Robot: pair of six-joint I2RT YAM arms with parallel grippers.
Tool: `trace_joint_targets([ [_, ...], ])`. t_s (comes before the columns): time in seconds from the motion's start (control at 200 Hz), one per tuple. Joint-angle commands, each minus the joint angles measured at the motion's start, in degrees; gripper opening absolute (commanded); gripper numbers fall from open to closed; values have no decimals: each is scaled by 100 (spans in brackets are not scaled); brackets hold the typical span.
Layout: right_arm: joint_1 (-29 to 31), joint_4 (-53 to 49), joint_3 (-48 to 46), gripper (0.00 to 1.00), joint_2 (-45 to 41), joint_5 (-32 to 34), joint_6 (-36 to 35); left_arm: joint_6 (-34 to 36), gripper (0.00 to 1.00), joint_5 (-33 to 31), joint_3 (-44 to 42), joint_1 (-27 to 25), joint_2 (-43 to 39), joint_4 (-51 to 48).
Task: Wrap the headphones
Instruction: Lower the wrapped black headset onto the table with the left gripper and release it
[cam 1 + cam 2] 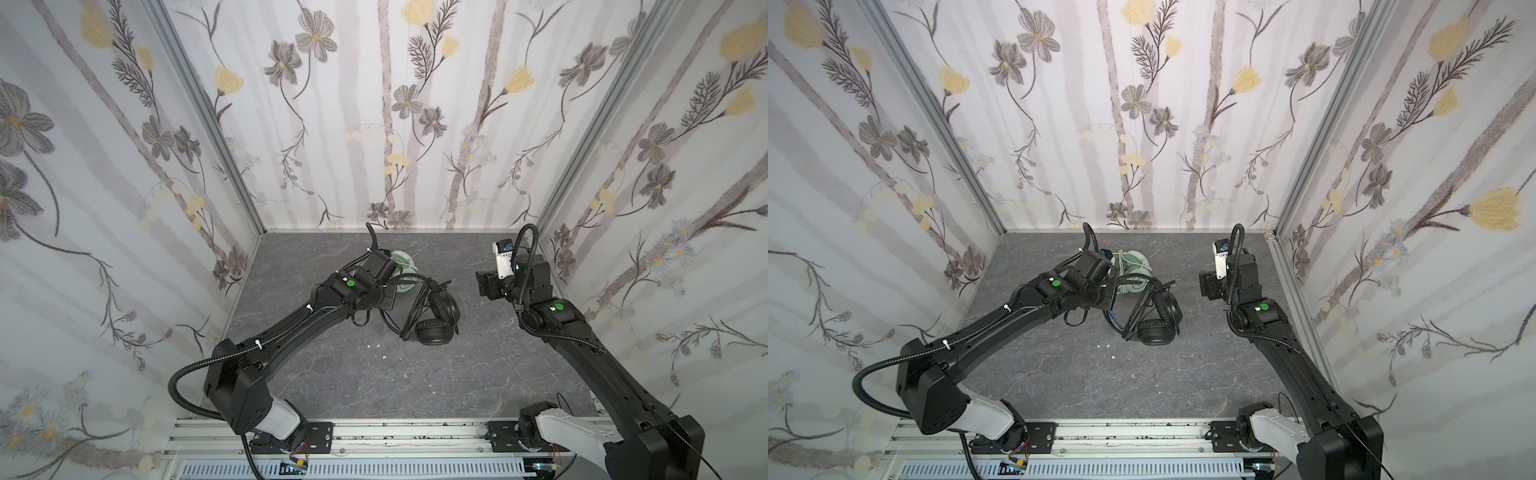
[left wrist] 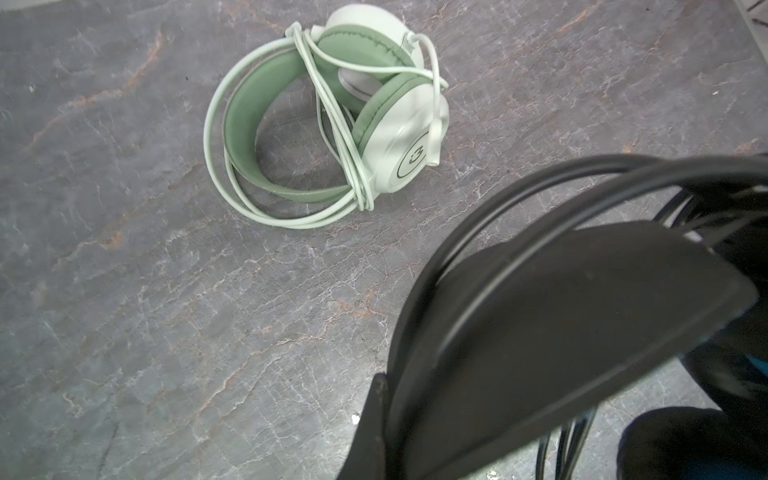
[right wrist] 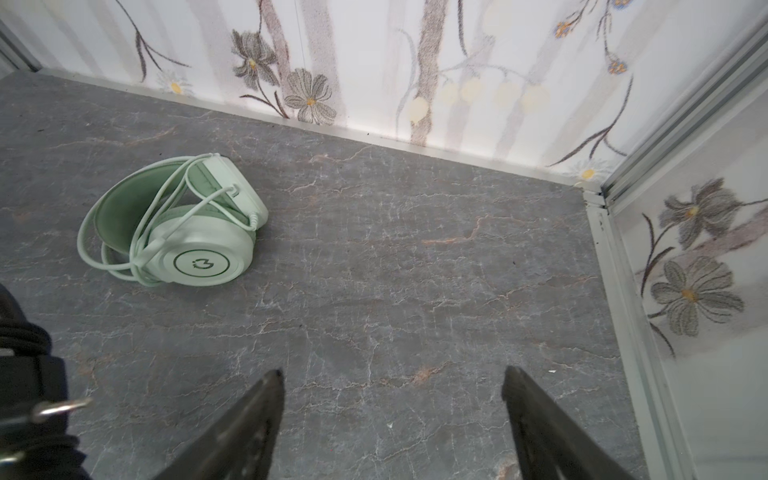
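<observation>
The black headphones (image 1: pixel 436 320) hung from my left hand over the middle of the table (image 3: pixel 415 270), earcups folded together. Their black cable (image 1: pixel 415 307) was slung around the headband in slack, uneven loops. The plug end (image 1: pixel 1174 282) stuck out free toward my right side. Just behind them, toward the back wall, the mint-green headphones (image 2: pixel 332 116) sat with their whitish cable (image 2: pixel 216 166) wound around band and cups. That pair looked finished to me.

My left hand (image 1: pixel 387 298) was pressed together right at the black headband. The left wrist view showed band and cable strands crowding the lens. I could not tell whether a strand was also pinched between the fingers. My right hand (image 3: pixel 392 419) was spread wide with nothing in it, over bare table and well apart from both pairs.

The loose end was my main worry. With nothing tucking it in, I judged the outer loops could slide off the band and undo the wrap as soon as the headset was shifted. If my left hand had a strand caught, pulling away could drag a loop out with it. It could also tow the whole headset into the green pair just beside it. A shove there might hook the two cables together and loosen the finished wrap.
</observation>
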Motion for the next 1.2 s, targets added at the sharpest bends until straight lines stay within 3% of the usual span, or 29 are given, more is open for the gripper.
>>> trace_joint_targets([
  [0.0, 3, -21, 267, 92, 57, 304, -14, -967, 0, -327, 220, -182, 323, 469],
  [0.14, 4, -110, 438, 97, -11, 583, -88, -1512, 0, -465, 632, -436, 1033, 576],
  [0.485, 4, -118, 334, 100, -238, 893, -98, -2252, 0, -602, 2940, -740, 3045, 137],
  [0.839, 21, -116, 272, 100, -313, 1016, -184, -2244, 4, -454, 5161, -735, 4828, -610],
  [1.194, 73, -97, 233, 100, -272, 973, -182, -2270, 7, -153, 5815, -675, 5640, -791],
])
